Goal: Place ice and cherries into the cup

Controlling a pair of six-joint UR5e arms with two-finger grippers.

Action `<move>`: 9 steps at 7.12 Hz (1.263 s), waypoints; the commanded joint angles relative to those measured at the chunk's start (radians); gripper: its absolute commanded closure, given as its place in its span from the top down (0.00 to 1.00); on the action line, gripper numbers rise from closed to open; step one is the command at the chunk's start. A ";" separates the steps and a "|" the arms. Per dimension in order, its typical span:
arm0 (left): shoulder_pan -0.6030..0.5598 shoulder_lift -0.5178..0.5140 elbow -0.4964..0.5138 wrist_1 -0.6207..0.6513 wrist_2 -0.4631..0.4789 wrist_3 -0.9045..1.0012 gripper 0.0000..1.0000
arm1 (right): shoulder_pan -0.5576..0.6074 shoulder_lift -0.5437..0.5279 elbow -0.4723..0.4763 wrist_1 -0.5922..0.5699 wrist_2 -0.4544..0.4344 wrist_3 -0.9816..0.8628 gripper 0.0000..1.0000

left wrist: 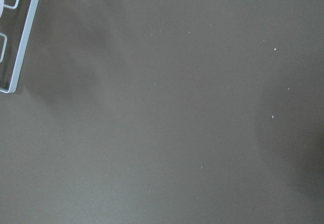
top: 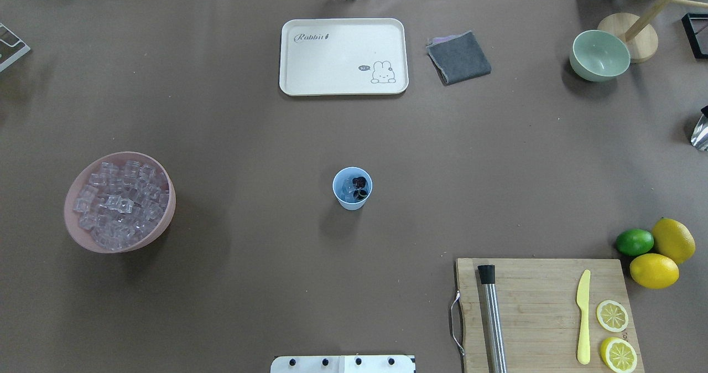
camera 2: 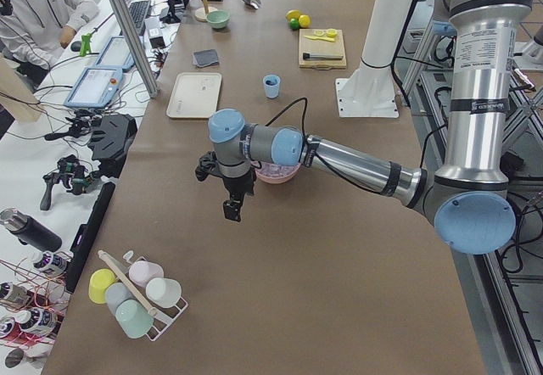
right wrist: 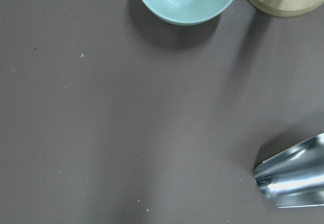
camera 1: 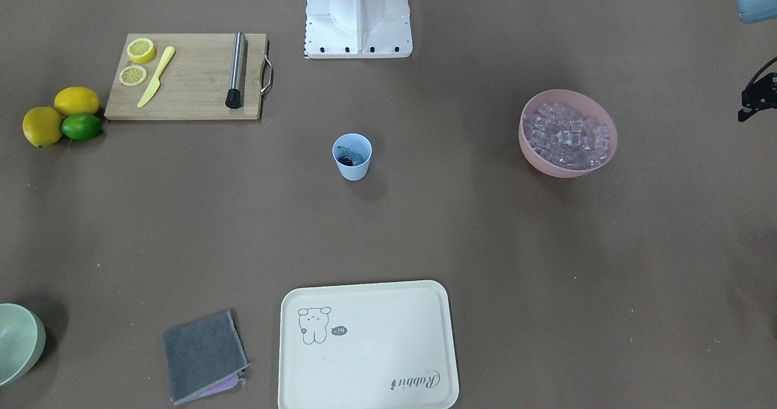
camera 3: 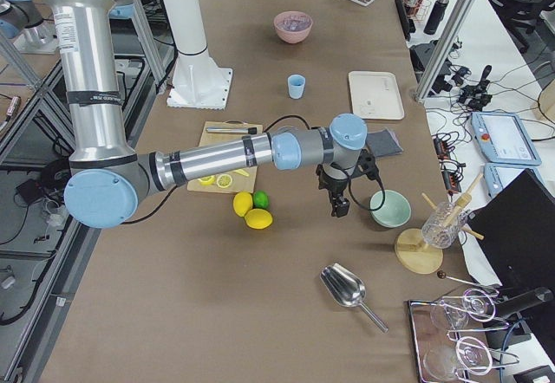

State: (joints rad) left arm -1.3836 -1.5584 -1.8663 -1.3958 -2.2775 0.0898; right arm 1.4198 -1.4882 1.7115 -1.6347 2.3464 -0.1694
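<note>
The light blue cup (top: 352,188) stands upright at the table's middle and also shows in the front view (camera 1: 352,156). Dark cherries (top: 359,184) lie inside it beside a clear ice cube (top: 347,188). Many more ice cubes (top: 119,204) fill the pink bowl (top: 138,245) on the robot's left. My left gripper (camera 2: 231,209) hangs past the pink bowl toward the table's left end. My right gripper (camera 3: 340,205) hangs beside the pale green bowl (camera 3: 388,208). Neither holds anything that I can see; both are open.
A cutting board (top: 542,306) with a muddler, a yellow knife and lemon pieces lies at the near right, with two lemons (top: 654,270) and a lime beside it. A cream tray (top: 343,57) and grey cloth (top: 459,57) lie at the far side. A metal scoop (right wrist: 293,178) lies near the right gripper.
</note>
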 commanded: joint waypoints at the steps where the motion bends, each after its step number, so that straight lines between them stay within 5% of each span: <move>1: -0.012 0.011 0.013 -0.003 -0.024 -0.004 0.98 | 0.060 -0.020 -0.006 -0.019 0.002 -0.044 1.00; 9: -0.012 0.011 0.052 -0.005 -0.016 0.001 0.98 | 0.076 -0.063 0.022 -0.039 0.004 -0.094 1.00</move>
State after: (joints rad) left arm -1.3959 -1.5457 -1.8160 -1.4003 -2.2934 0.0899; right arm 1.4951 -1.5486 1.7265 -1.6724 2.3489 -0.2643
